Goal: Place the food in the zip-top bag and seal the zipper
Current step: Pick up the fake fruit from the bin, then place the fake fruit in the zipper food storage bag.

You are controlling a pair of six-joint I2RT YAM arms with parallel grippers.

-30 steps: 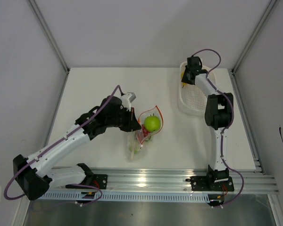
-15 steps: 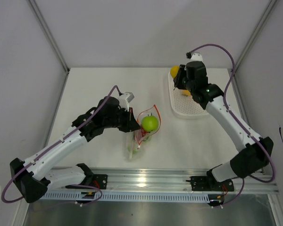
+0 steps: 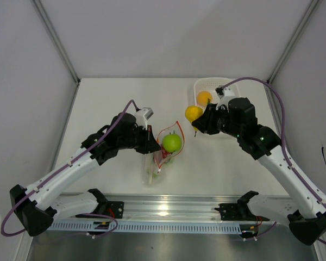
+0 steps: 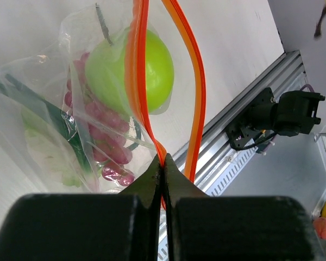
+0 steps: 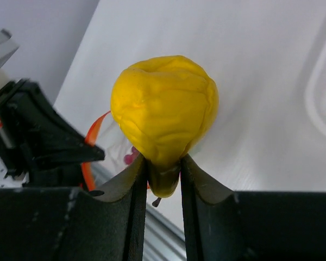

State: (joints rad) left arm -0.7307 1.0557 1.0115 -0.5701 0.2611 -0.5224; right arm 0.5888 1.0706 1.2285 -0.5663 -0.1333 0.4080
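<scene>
The clear zip-top bag (image 3: 162,157) lies mid-table with its mouth held open; it also fills the left wrist view (image 4: 54,125). Inside are the green apple (image 3: 173,142) (image 4: 131,70), red bits (image 4: 106,157), green stalks (image 4: 60,125) and a pale leafy piece (image 4: 41,147). My left gripper (image 3: 151,142) (image 4: 163,163) is shut on the red-orange zipper (image 4: 137,76) at one lip. My right gripper (image 3: 198,124) (image 5: 163,176) is shut on the yellow piece (image 3: 193,113) (image 5: 164,111), held in the air right of the bag. An orange-yellow round fruit (image 3: 205,98) rests in the basket.
A white perforated basket (image 3: 236,82) stands at the back right, partly hidden by my right arm. A metal rail (image 3: 168,209) runs along the near table edge. Grey walls close in the table on three sides.
My right gripper has lifted the yellow piece out of the basket and carried it left and nearer, toward the bag. The left gripper keeps its hold on the bag's lip.
</scene>
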